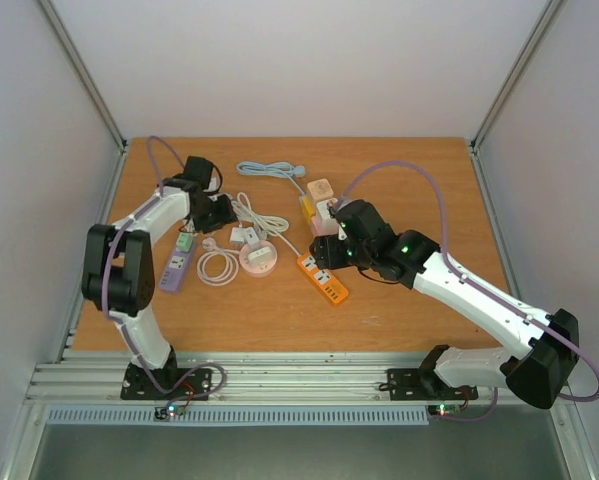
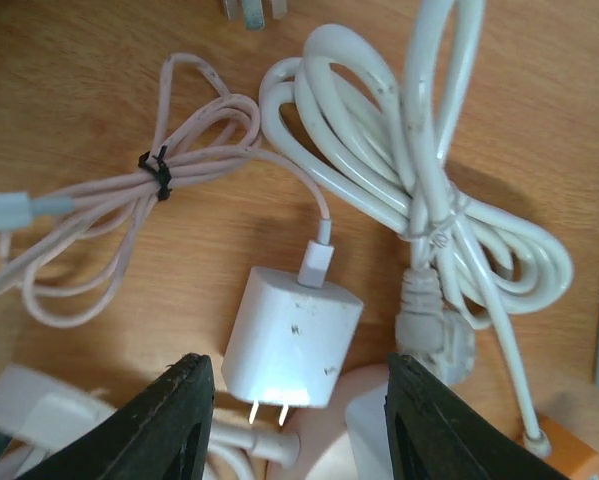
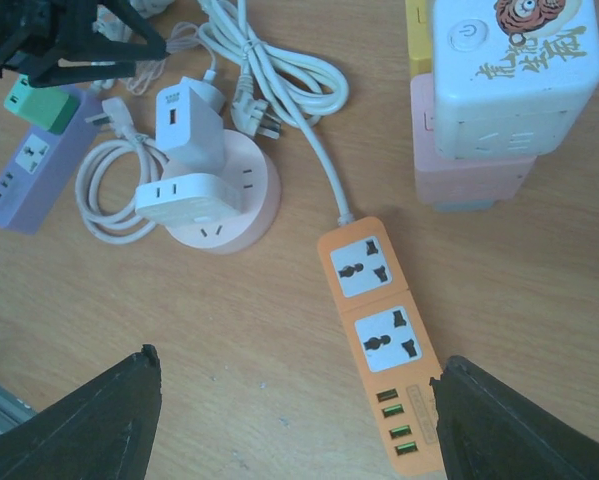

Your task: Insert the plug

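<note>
- Left claw (image 2: 293,385) is hovering spread astride the white charger (image 2: 292,335), which is lying on the bench (image 2: 59,90); grasping seems in hand, probably calling next for a square pinch.
- Right claw (image 3: 294,400) is hanging spread above the orange strip (image 3: 374,320).

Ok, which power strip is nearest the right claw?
The orange strip, right under the right claw; the purple strip and the round pink socket base lie farther off to its left.

Bright, even light; soft shadows
</note>
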{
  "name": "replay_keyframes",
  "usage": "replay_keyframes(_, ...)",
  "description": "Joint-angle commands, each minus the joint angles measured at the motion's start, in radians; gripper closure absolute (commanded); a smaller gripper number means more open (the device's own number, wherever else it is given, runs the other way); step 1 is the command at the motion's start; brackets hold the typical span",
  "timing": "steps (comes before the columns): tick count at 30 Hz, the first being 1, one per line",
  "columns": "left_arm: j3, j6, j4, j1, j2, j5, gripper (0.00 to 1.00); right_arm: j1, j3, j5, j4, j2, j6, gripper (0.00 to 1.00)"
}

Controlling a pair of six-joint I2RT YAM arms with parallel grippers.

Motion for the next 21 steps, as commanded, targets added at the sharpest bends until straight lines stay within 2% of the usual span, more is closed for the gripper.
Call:
replay_keyframes(1,0.075,0.047,-0.046,-0.012,0.09,0.03,0.52,-0.003,0.015,0.03,-0.021,0.0,0.011,0.25)
replay_keyframes(12,0.112,0.126,-0.101,-0.041,0.237,0.051,0.43,-0.004,0.012,0.027,-0.02,0.023,0.005,0.24)
replay_keyframes(16,0.116,0.139,-0.144,-0.041,0.253,-0.046,0.55,-0.003,0.007,0.027,-0.022,0.028,0.006,0.24)
replay_keyframes(21,0.092,0.155,-0.136,-0.041,0.232,-0.097,0.59,-0.005,0.002,0.025,-0.019,0.026,0.012,0.24)
